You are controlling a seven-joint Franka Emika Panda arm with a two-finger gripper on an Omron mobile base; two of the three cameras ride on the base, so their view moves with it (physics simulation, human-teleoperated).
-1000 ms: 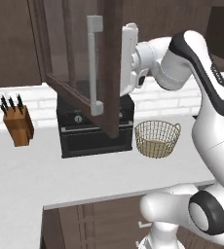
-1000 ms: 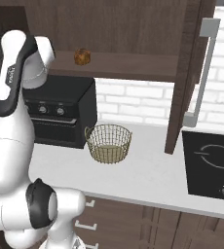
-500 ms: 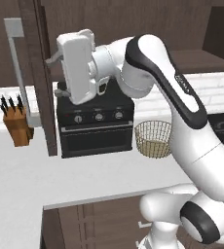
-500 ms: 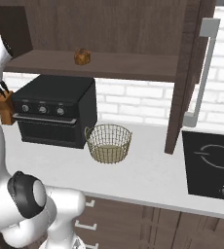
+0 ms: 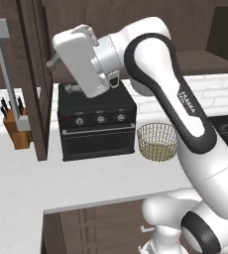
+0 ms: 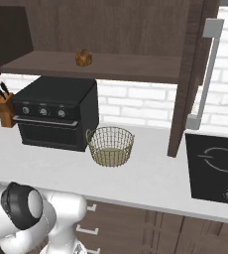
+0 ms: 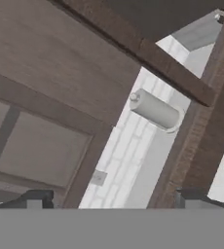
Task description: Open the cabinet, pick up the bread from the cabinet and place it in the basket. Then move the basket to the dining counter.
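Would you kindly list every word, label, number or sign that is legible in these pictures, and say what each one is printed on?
"FRANKA" and a second word too blurred to read: small white lettering on the arm's black trim, left base view.
Marks around the knobs of the black oven: too small to read.
White circular symbol on the black hob: a burner marking, not text.
Nothing else carries writing.

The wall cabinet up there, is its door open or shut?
Open. The cabinet door is swung out edge-on, leaving the shelf bare to view with the bread sitting on it.
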